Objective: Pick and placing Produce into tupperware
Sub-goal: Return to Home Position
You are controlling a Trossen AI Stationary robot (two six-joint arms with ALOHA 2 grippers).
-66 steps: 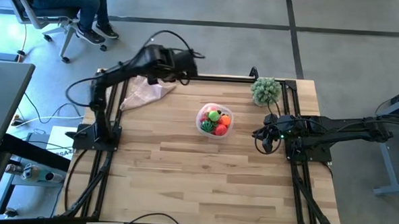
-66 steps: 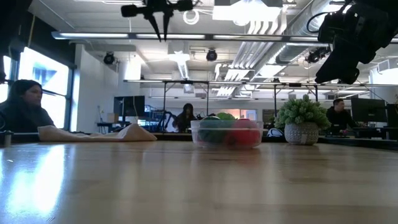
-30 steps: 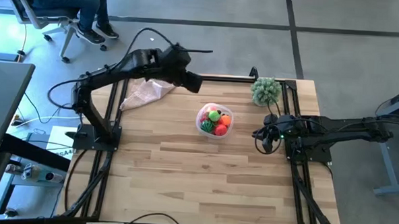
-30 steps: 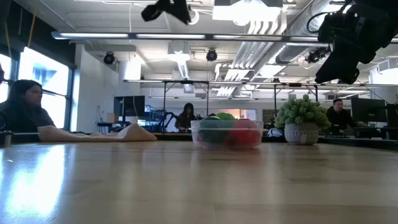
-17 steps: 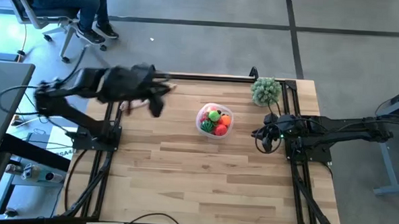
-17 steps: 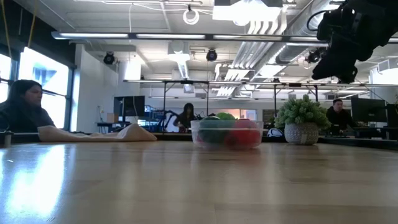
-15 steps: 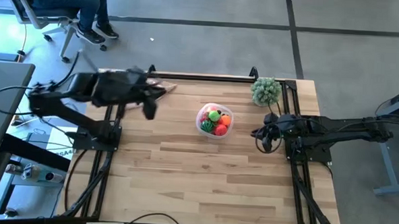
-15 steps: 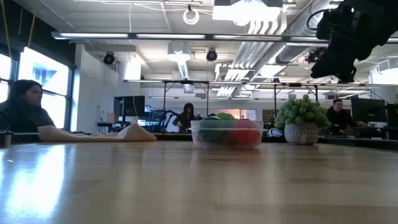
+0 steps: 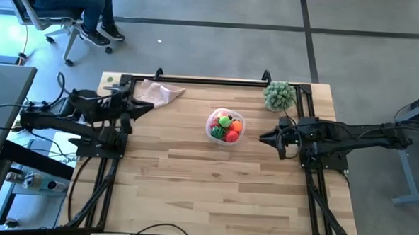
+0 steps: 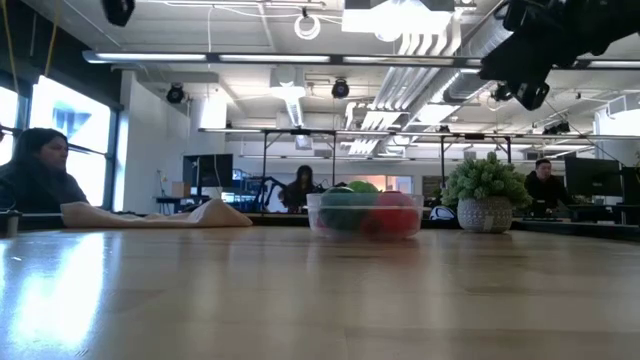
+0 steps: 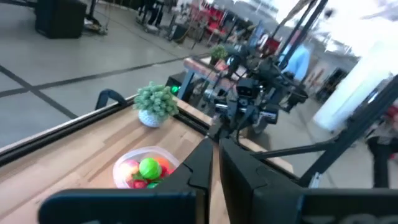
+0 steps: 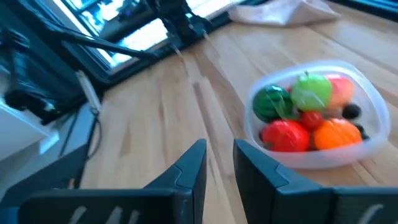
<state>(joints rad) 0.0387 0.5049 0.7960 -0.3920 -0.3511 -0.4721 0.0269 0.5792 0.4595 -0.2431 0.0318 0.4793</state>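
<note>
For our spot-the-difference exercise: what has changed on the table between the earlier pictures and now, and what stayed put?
The left arm swung back from high over the far side of the table and folded down at its left edge, the left gripper empty near the cloth. The right gripper shifted slightly toward the tub. The tub, the toy fruit in it, the cloth and the plant did not move.

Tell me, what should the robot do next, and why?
Probably just settle both arms at rest. The fruit sits in the tub, none shows on the table, and the left pincer and right pincer hang empty, apart from the tub.
</note>
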